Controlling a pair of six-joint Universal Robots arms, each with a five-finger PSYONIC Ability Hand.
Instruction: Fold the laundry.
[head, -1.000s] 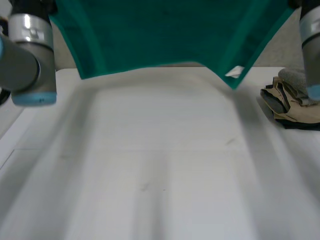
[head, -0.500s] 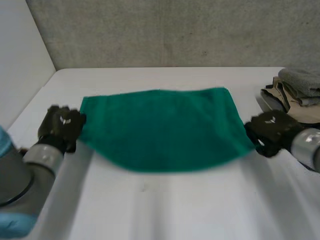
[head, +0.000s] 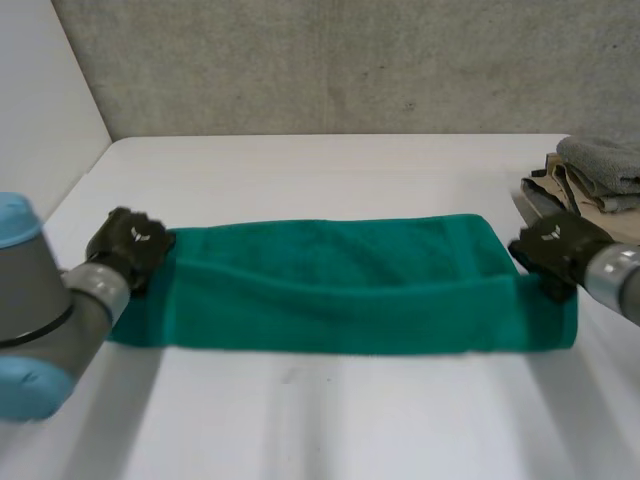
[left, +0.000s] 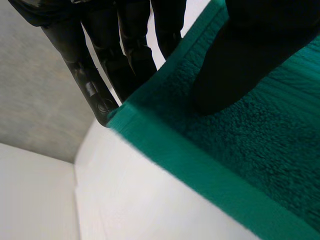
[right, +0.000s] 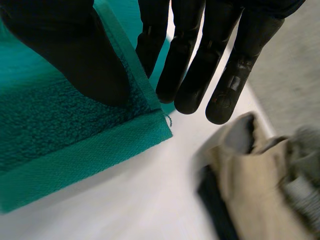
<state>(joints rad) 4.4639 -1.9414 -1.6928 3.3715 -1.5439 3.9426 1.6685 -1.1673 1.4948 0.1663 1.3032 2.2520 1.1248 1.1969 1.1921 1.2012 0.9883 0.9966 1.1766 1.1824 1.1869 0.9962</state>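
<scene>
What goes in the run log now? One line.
towel: held by both hands, being lowered onto table | left hand: pinches its left corner | right hand: pinches its right corner | clothes pile: beside right hand

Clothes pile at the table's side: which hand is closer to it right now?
Right. The right hand pinches the green towel at the end next to the clothes pile; the left hand pinches the opposite end, with the whole towel between.

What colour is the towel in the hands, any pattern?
Plain teal-green towel, no pattern; clearest in the head view.
</scene>
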